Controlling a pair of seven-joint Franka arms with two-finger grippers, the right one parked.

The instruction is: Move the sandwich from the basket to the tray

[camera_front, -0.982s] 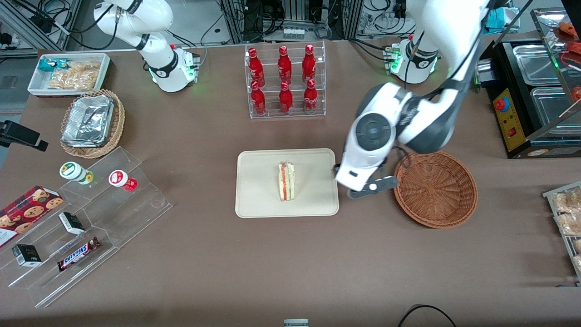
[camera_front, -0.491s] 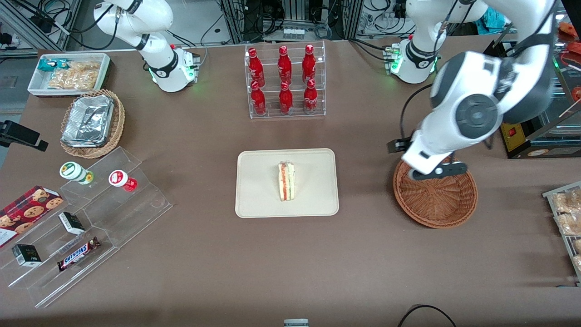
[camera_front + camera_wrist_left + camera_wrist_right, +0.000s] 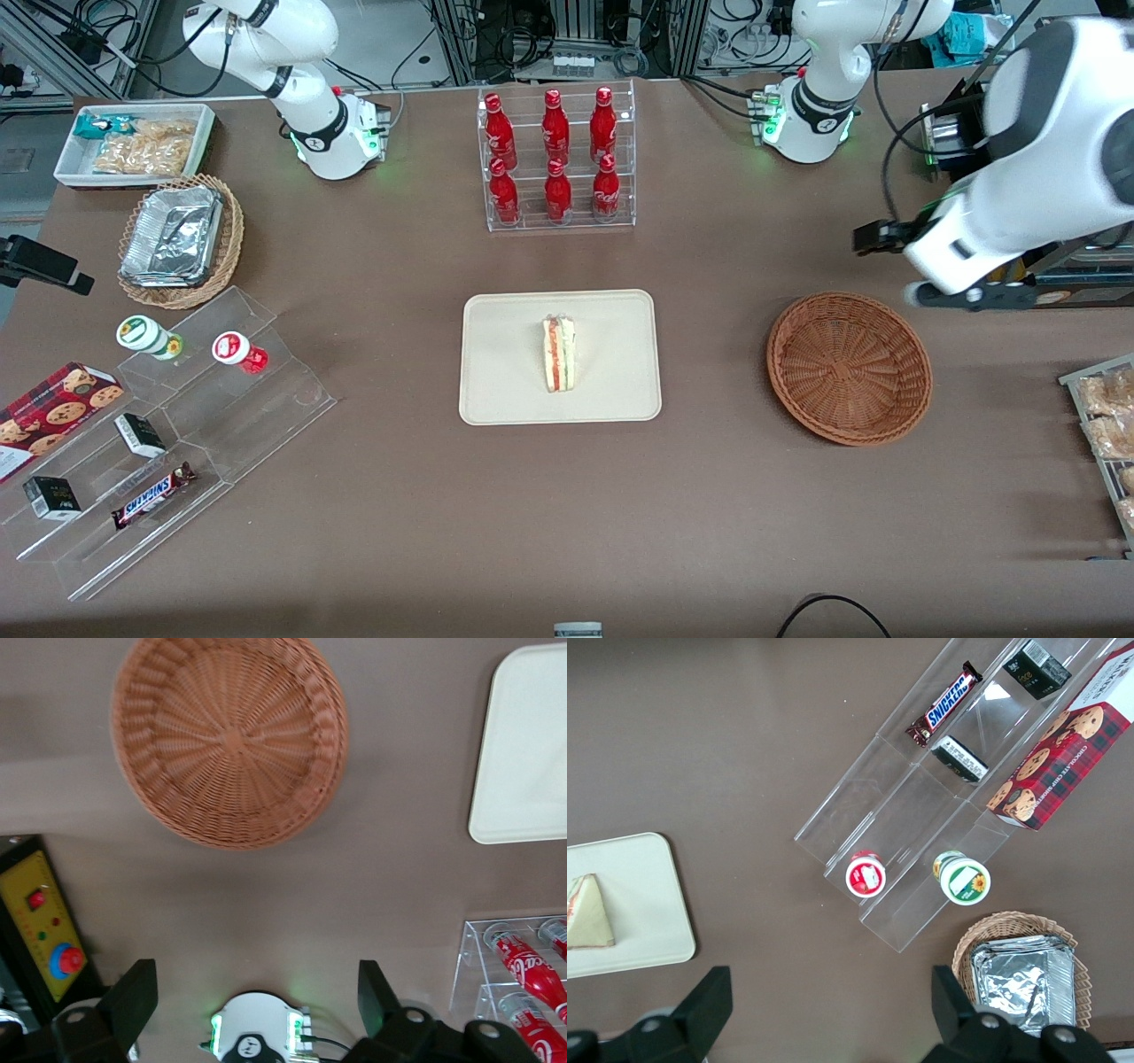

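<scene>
our gripper [image 3: 252, 997] hangs high over the table with its two fingers [image 3: 133, 997] spread wide apart, nothing between them and nothing touching them. in the front view we see the gripper [image 3: 961, 297] raised toward the working arm's end of the table, its dark fingers only partly in sight there.

nearest below us is the basket [image 3: 230, 735], the round reddish-brown wicker bowl, sitting flat on the brown table [image 3: 709, 496] with nothing in it; its woven bottom shows plainly. in the front view the basket [image 3: 849, 368] lies a little nearer the camera than our gripper and slightly toward the parked arm's end, clear of the fingers.

further from us in that same direction is the tray [image 3: 496, 354], the cream rectangle with rounded corners, well apart from the basket. a corner of the tray [image 3: 523, 744] also shows to our wrist camera. the sandwich [image 3: 559, 354] rests on the tray near its middle, standing on one edge with the red and green filling layers facing up; the parked arm's camera shows the sandwich [image 3: 586, 912] as a pale wedge on the tray [image 3: 647, 904].

farther from the front camera than the tray stands a clear rack of red bottles [image 3: 556, 155], and part of those bottles [image 3: 523, 961] shows to our wrist camera too.
</scene>
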